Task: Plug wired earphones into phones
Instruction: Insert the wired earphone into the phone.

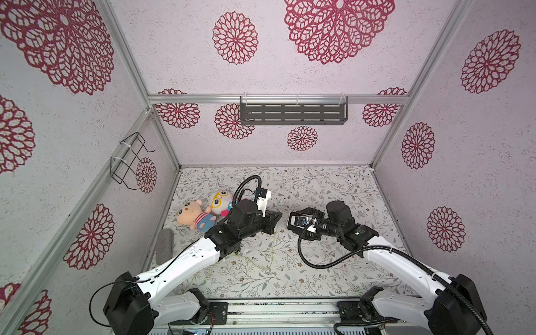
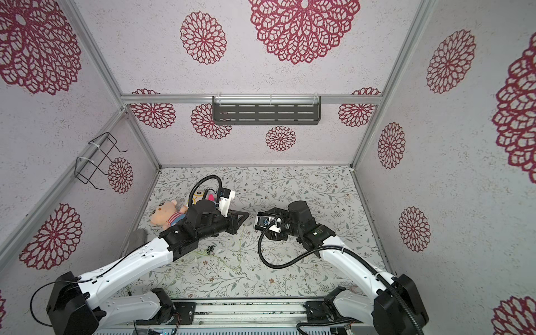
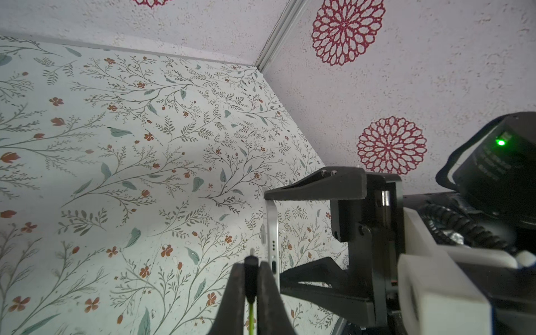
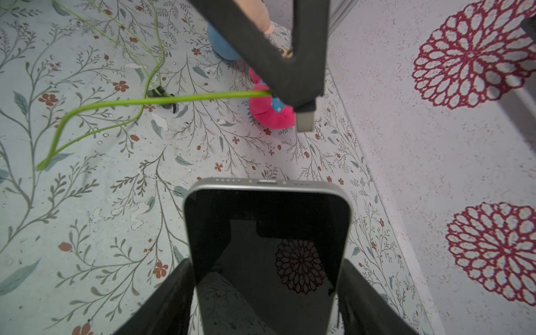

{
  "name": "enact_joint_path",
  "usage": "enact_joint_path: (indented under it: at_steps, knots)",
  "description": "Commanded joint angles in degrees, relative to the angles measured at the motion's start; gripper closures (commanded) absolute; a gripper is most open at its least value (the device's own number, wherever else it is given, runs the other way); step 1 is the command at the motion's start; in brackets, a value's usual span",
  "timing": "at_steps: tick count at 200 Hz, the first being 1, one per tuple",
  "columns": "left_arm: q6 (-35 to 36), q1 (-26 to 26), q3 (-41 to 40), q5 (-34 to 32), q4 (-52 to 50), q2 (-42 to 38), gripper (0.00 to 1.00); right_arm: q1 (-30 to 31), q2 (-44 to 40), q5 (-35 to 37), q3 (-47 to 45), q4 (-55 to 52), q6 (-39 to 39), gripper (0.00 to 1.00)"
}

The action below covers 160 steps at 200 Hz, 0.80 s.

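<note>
We find the left pincer [image 3: 251, 275] closed on the small black plug [image 4: 305, 117] of the pale yellow-green wired earphones [image 4: 130, 102], the right pincer [image 3: 275, 237] gripping the flat black smartphone [image 4: 266, 246]. Plug near port [image 4: 267, 182], uninserted.

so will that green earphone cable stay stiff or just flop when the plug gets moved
Probably floppy: the cable bends in loose curves from the left gripper across the table. Likely light, so it should trail along. The plug looks rigid, sticking straight out of the pinch.
</note>
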Motion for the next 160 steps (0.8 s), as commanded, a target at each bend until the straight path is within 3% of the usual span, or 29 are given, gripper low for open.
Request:
enact_joint_path:
  at_steps: [1,160]
  knots:
    - [-0.44,-1.06,1.69,-2.67,2.3,0.51,1.0,1.04,-1.48,0.78,1.37,4.46,1.99,0.35]
    - [2.99,-3.16,1.38,-4.11,1.88,0.47,1.0,2.33,-0.08,4.87,4.26,5.07,6.6,0.35]
